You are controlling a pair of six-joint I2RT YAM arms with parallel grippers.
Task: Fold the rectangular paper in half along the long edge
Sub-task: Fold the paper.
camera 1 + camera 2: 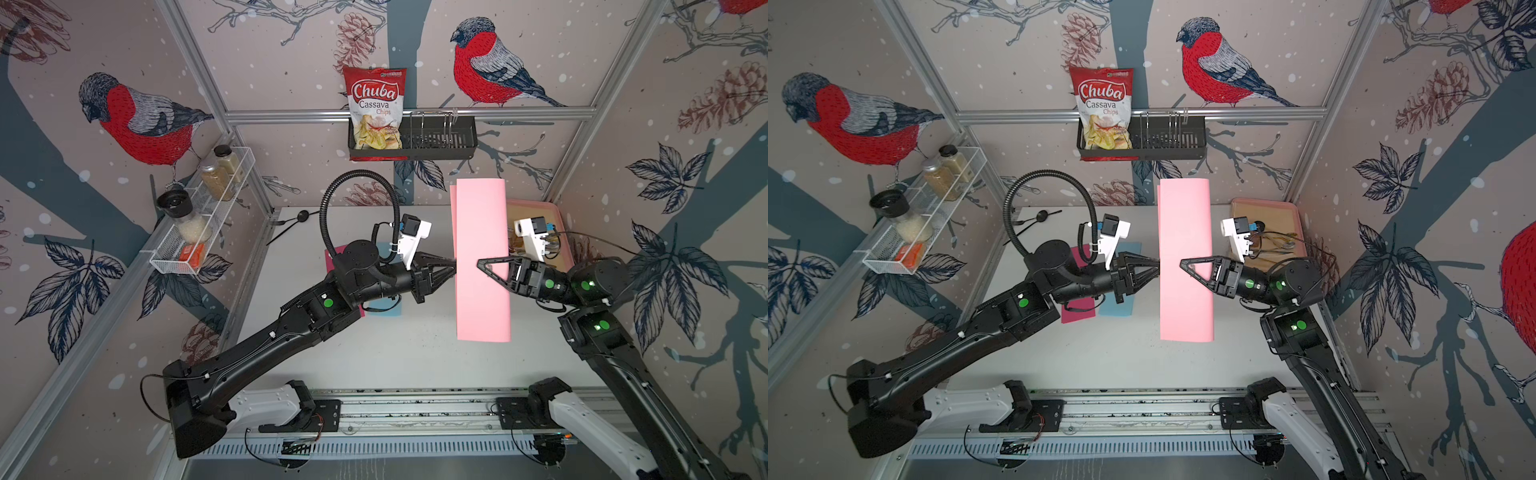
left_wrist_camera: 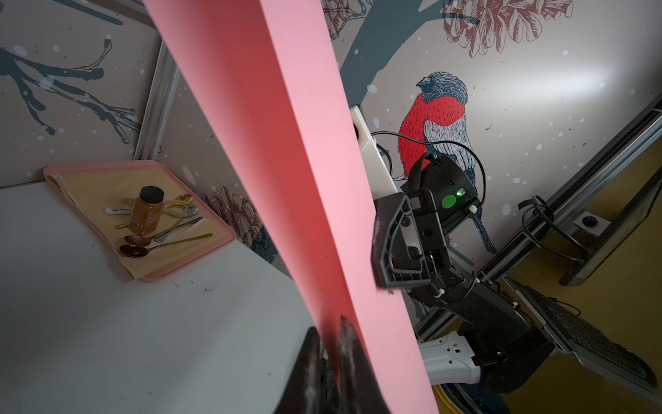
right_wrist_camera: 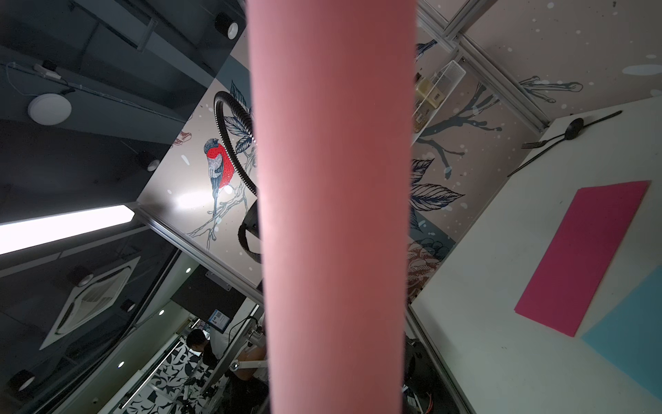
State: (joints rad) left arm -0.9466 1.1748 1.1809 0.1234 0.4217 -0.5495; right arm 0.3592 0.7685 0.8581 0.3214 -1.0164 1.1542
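The pink paper (image 1: 482,232) hangs upright in the air above the table, bent over into a long doubled strip in both top views (image 1: 1185,232). My left gripper (image 1: 454,266) is at its free long edges. In the left wrist view the paper (image 2: 286,161) runs between that gripper's (image 2: 331,329) two fingertips, which stand a narrow slit apart. My right gripper (image 1: 484,266) reaches in from the opposite side. One finger lies across the paper's front and the other is behind it, so it is shut on the rounded side. In the right wrist view the paper (image 3: 333,179) hides the fingers.
A pink tray (image 1: 536,203) with a jar and spoons sits at the back right corner. A magenta sheet (image 3: 580,258) and a light blue sheet (image 3: 630,340) lie on the table under my left arm. Black cutlery (image 1: 301,216) lies at the back left.
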